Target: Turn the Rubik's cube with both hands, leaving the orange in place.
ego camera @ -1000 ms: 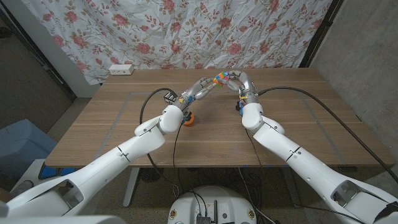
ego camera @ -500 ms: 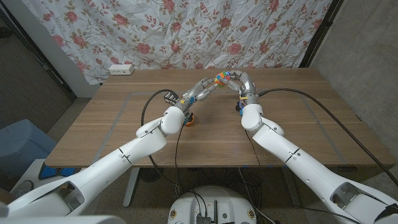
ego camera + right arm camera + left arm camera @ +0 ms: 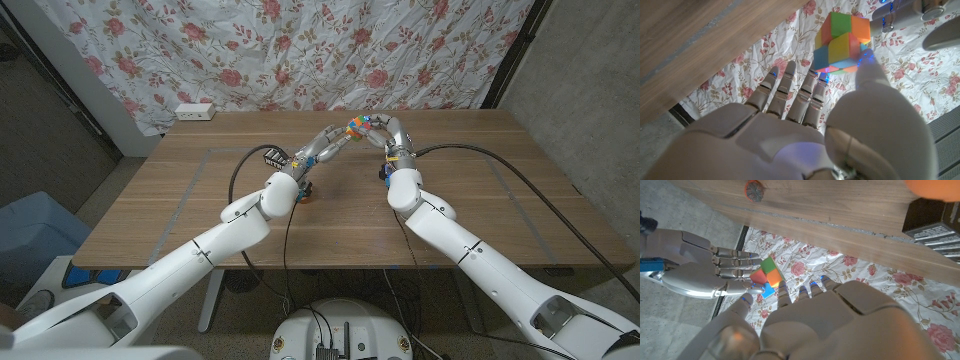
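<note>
The Rubik's cube (image 3: 355, 127) is held in the air above the far middle of the table, between my two hands. My left hand (image 3: 328, 142) reaches it from the left and my right hand (image 3: 385, 132) from the right. In the left wrist view the cube (image 3: 767, 275) sits between the fingertips of the left hand (image 3: 840, 320) and the fingers of the right hand (image 3: 695, 272). In the right wrist view the right hand (image 3: 805, 125) has its thumb on the cube (image 3: 842, 42). The orange (image 3: 935, 187) lies on the table, in the head view mostly hidden behind my left forearm.
A small dark round object (image 3: 383, 172) lies on the table beside my right forearm. A white power strip (image 3: 195, 111) sits at the table's far left edge. A floral curtain (image 3: 300, 50) hangs behind the table. Cables trail from both arms.
My left forearm has shifted a little to the right and now covers most of the orange. The cube stays held between both hands at about the same spot.
</note>
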Controlling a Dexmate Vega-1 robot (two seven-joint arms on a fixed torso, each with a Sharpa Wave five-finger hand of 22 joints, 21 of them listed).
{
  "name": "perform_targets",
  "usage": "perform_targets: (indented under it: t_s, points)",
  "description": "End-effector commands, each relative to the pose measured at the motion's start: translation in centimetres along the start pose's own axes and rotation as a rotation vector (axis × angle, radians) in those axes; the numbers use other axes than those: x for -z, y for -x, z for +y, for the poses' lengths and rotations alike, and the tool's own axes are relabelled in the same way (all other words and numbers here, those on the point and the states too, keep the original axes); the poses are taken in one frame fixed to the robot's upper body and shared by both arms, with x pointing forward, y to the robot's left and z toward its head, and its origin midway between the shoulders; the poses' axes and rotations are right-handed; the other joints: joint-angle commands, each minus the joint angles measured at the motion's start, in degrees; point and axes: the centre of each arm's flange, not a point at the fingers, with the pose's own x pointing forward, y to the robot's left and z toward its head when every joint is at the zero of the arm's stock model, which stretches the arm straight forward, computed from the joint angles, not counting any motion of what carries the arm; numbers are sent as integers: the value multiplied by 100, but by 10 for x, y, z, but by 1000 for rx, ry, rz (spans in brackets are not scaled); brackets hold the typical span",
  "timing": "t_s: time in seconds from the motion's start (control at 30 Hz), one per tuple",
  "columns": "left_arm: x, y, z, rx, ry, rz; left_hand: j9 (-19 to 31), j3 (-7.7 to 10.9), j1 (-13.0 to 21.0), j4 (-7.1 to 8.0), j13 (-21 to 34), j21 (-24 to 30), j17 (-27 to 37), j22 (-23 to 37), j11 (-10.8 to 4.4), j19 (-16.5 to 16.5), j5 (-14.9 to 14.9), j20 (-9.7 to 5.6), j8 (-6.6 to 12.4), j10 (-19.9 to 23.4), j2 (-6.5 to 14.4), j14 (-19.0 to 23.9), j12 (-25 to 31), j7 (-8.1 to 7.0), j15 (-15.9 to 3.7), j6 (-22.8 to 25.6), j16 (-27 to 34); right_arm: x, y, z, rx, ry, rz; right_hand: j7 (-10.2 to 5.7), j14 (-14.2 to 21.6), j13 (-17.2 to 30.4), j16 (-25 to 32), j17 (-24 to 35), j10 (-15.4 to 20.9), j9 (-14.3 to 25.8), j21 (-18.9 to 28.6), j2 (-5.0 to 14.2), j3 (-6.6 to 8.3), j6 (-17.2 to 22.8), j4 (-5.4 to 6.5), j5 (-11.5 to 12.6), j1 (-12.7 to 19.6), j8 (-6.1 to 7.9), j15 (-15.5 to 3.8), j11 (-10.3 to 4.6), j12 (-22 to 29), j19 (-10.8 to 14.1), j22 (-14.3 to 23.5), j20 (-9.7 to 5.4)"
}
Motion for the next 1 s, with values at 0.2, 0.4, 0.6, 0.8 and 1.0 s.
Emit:
perform_targets:
  t_s: [0.2, 0.4, 0.6, 0.8, 1.0]
  points:
    - [0, -1, -6, 3, 10, -4, 27, 76, 45, 2, 9, 43, 13, -3, 31, -153, 38, 43, 15, -256, 691, -703, 8, -7, -14, 28, 4, 2, 1, 4, 23, -32, 14, -329, 61, 38, 64, 22, 290, 21, 23, 367, -5, 393, -1, 28, 445, 48, -843, -241, 49, 37, 11, -11]
    - [0, -2, -6, 0, 10, -1, 27, 88, 47, 1, 9, 41, 13, -3, 26, -152, 39, 41, 16, -256, 691, -702, 7, -8, -19, 33, 3, 3, 0, 5, 31, -41, 18, -329, 67, 40, 75, 26, 290, 22, 22, 370, -12, 398, 1, 27, 455, 50, -840, -242, 43, 38, 12, -12]
    - [-1, -4, -7, -1, 14, -2, 27, 102, 47, 1, 10, 40, 12, -3, 27, -152, 39, 44, 17, -256, 690, -701, 5, -2, -21, 38, 2, 3, -1, 7, 38, -45, 18, -329, 67, 47, 83, 29, 295, 24, 21, 374, -17, 403, 0, 26, 469, 51, -842, -242, 43, 37, 12, -17]
    - [-1, -6, -7, -1, 15, -4, 27, 116, 47, 2, 10, 39, 12, -3, 26, -151, 40, 41, 17, -254, 688, -701, 4, 1, -20, 43, 1, 5, -1, 8, 46, -53, 20, -329, 73, 44, 98, 36, 288, 25, 21, 384, -21, 406, 1, 26, 487, 52, -844, -243, 30, 38, 12, -20]
    - [-2, -8, -8, -4, 17, -7, 27, 126, 47, 2, 10, 38, 13, -3, 29, -150, 40, 43, 19, -252, 687, -706, 3, 4, -25, 51, -2, 5, -2, 9, 50, -60, 20, -329, 80, 56, 114, 42, 302, 27, 20, 388, -30, 409, 2, 23, 503, 53, -842, -243, 34, 37, 12, -23]
